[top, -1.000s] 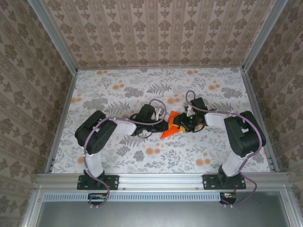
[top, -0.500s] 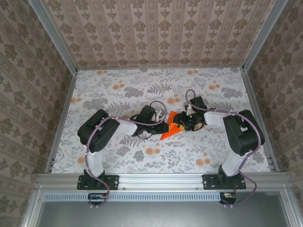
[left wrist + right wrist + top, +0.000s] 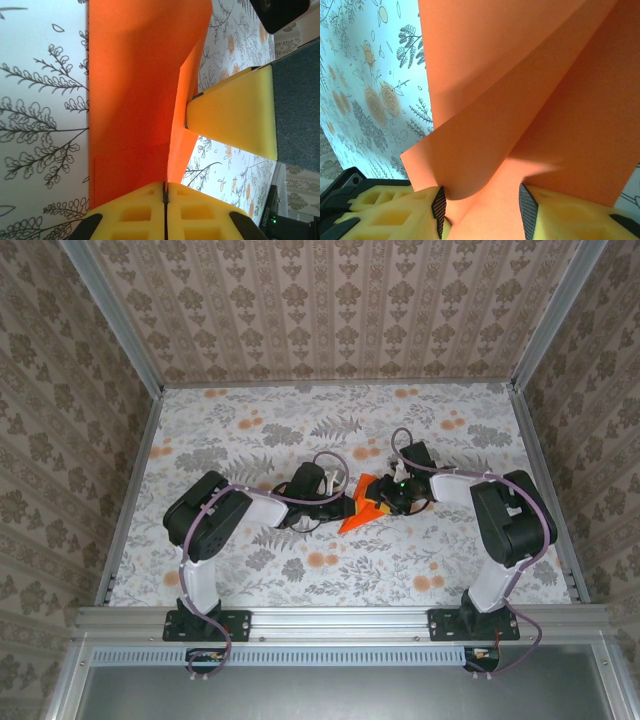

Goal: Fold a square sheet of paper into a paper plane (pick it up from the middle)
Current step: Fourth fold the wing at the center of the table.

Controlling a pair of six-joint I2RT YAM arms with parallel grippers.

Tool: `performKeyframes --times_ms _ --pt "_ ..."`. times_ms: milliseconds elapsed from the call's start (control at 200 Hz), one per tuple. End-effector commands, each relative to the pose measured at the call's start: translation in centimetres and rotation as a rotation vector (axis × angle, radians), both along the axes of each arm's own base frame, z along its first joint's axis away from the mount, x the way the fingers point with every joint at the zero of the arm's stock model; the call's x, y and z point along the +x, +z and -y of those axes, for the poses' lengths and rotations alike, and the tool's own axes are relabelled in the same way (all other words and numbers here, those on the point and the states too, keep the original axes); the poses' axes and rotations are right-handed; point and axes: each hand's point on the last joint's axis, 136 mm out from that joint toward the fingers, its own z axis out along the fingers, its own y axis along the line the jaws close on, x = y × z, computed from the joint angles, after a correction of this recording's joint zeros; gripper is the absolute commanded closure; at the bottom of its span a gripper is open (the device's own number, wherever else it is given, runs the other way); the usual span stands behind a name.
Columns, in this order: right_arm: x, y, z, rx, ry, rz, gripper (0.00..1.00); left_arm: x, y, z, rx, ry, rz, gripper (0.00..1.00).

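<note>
Item: the left gripper (image 3: 165, 192), at mid-bench in the overhead view, has its yellow fingers (image 3: 135, 210) pressed together, pinching the near edge of the square sheet of paper (image 3: 362, 508). The right gripper (image 3: 482, 205) meets it from the other side, its fingers (image 3: 395, 202) part-spread with a curled fold of the same vivid orange sheet between them, pads touching the paper. The creased, wedge-shaped sheet lies on the floral tablecloth (image 3: 250, 430) of the bench between both grippers.

We see vivid orange paper (image 3: 362, 507), yellow finger pads (image 3: 235, 112), a white tablecloth (image 3: 250, 435) with grey leaves and orange flowers.
</note>
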Motion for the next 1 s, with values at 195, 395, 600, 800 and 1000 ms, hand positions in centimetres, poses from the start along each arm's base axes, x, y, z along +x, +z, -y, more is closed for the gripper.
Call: performKeyframes --times_ms 195,395,600,800,1000 --pt "-1.2 -2.5 1.5 -0.117 -0.024 -0.109 0.51 0.1 0.9 0.3 -0.042 -0.011 0.006 0.84" --pt "-1.6 -3.1 1.7 -0.156 -0.009 -0.138 0.46 0.2 1.9 0.2 -0.047 -0.021 0.021 0.71" --pt "-1.9 -3.7 2.1 -0.195 -0.006 -0.167 0.42 0.6 2.6 -0.6 -0.032 -0.007 0.03 0.64" --pt "-2.2 -4.2 2.4 -0.224 -0.002 -0.188 0.41 1.2 3.5 -2.0 0.025 0.044 0.08 0.6" --pt "-2.5 -4.7 2.9 -0.264 -0.01 -0.215 0.4 0.9 5.2 -2.7 0.057 0.055 0.16 0.6"
